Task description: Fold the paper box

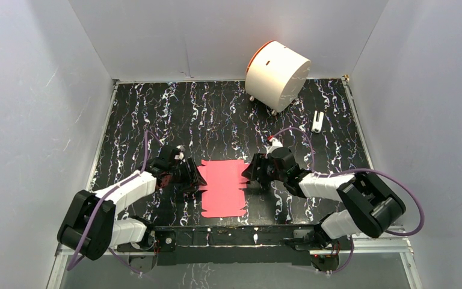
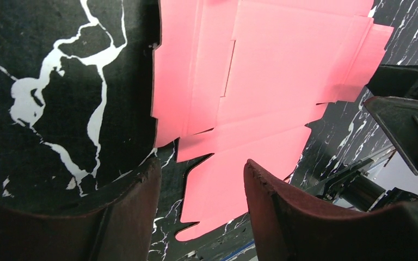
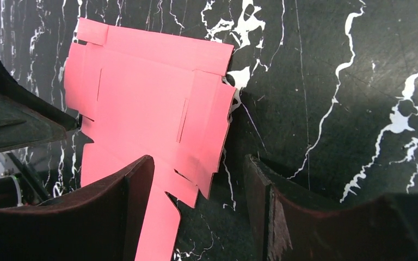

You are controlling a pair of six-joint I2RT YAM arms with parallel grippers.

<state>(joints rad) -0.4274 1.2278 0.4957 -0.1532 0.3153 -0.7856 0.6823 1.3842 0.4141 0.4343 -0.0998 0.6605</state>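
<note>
A flat pink-red die-cut cardboard sheet [image 1: 223, 188] lies unfolded on the black white-veined desk [image 1: 216, 114], near its front. The left hand [image 1: 197, 176] and right hand [image 1: 248, 173] flank its side edges, both with fingers spread and holding nothing.

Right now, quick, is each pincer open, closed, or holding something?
Left pincer: open, holding nothing.
Right pincer: open, holding nothing.
</note>
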